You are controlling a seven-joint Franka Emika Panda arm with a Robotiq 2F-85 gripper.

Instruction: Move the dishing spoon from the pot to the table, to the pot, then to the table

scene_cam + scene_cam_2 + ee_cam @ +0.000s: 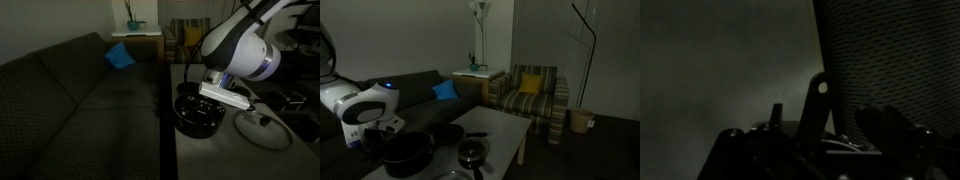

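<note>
The big black pot (pixel 196 115) stands at the table's (pixel 225 155) near end, and it also shows at the lower left (pixel 408 152). My gripper (pixel 205 92) hangs right above the pot, at its rim. In the dim wrist view, the dark spoon handle (pixel 819 100), with a hole at its tip, stands up between my fingers, and the gripper (pixel 830 122) is open around it without clamping it. Part of the pot's curved rim (pixel 845 146) shows below. I cannot make out the spoon in either exterior view.
A glass lid (pixel 265 130) lies on the table beside the pot. A long-handled pan (pixel 448 133) and a small lidded pan (pixel 472 153) stand close by. A dark sofa (pixel 70 100) runs along the table's edge. A striped armchair (pixel 530 95) is beyond the far end.
</note>
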